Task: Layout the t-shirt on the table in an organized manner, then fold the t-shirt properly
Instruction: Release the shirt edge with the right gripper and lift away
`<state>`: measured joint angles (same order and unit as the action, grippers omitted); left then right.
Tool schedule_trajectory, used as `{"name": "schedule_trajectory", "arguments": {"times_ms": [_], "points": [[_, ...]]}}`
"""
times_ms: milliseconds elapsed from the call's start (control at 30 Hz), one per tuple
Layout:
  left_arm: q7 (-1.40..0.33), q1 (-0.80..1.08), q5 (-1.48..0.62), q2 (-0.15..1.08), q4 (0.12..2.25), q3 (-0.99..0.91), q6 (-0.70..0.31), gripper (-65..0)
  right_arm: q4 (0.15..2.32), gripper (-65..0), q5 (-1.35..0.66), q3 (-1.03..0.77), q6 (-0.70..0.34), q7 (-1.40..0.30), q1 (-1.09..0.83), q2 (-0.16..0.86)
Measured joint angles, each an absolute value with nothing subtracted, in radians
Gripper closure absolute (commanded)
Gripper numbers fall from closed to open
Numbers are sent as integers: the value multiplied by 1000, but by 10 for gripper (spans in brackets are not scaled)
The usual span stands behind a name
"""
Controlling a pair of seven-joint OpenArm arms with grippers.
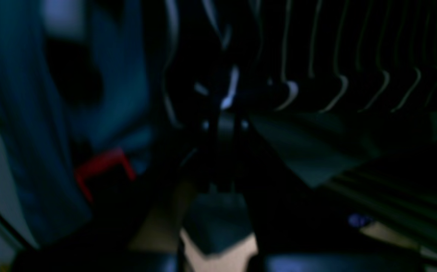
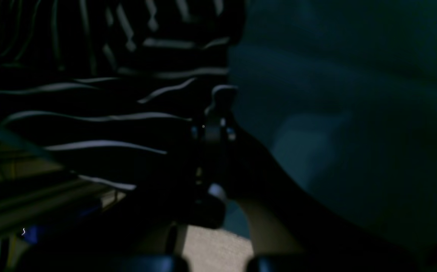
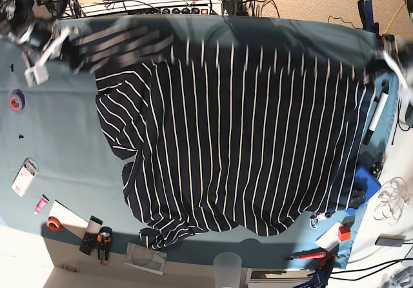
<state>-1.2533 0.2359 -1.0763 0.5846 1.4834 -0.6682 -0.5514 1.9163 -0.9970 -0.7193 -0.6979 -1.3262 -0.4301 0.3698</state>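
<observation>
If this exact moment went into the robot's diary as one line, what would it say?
stage: spreading | t-shirt: stretched between both arms over table | left gripper: shut on t-shirt | right gripper: shut on t-shirt | fold: not begun

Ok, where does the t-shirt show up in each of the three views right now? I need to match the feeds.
Base: the t-shirt spreads over most of the table, its top edge pulled out toward both far corners.
Left wrist: striped cloth fills the upper right, above the left gripper.
Right wrist: stripes fill the upper left, beside the right gripper.
Shared landmark: the thin white stripes against the teal table cloth.
</observation>
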Motion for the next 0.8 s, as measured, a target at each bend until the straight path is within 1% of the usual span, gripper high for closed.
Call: {"name": "schedule_trajectory", "arguments": {"times_ms": [100, 167, 300, 433, 533, 667, 800], "points": [[-1176, 204, -1037, 582, 1484, -668, -558, 0, 1916, 0, -945, -719, -703, -1238, -389, 368], [-1108, 184, -972, 571, 1483, -668, -559, 0, 1916, 0, -891, -719, -688, -1189, -361, 367], [-994, 171, -915, 548, 1484, -662, -567, 0, 1878, 0, -825, -719, -672, -1117, -308, 365], [-970, 170, -916, 548, 1484, -662, -571, 0, 1793, 0, -812, -718, -674, -1108, -252, 365], [-970, 158, -913, 548, 1484, -662, -616, 0, 1702, 0, -811, -717, -679, -1106, -202, 364], [-966, 122, -899, 548, 1484, -662, -622, 0, 1615, 0, -809, -718, -703, -1106, -151, 362], [-873, 118, -817, 545, 1484, -662, -622, 0, 1571, 0, -798, -697, -705, -1105, -99, 362]]}}
